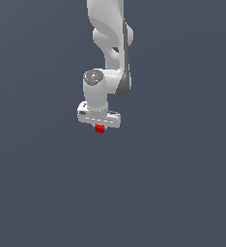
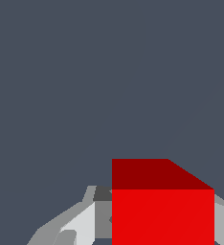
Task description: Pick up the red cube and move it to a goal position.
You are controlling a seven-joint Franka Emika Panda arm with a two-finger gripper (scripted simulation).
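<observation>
Seen from the exterior view: a white arm (image 1: 110, 43) coming down from the top edge, bending at a grey-capped joint and ending in the gripper (image 1: 100, 128), pointed downward. Tucked right under the gripper's white crossbar, a tiny red cube (image 1: 100, 129) — much narrower than the crossbar above it, and only partly showing below it. All around, a flat, even slate-blue surface (image 1: 182, 193), with no seam or edge to mark where floor ends and background starts, so impossible to tell from this view whether the cube rests on anything or hangs clear. No bins, trays or other containers to report in either picture. In the wrist view, the red cube (image 2: 162, 215) filling the lower part of the picture — one bright red face toward the camera, one darker red face above it, both plain. Pale grey and white fingers (image 2: 80, 225) pressed close against one side of the cube, with a sliver of another grey finger peeking past the opposite side. Jaws closed onto the cube, one on each flank, gap no wider than the cube itself. Beyond the cube, the same plain slate-blue surface (image 2: 85, 72), unmarked. Cube square to the fingers, not tilted, centred under the gripper in the exterior view.
</observation>
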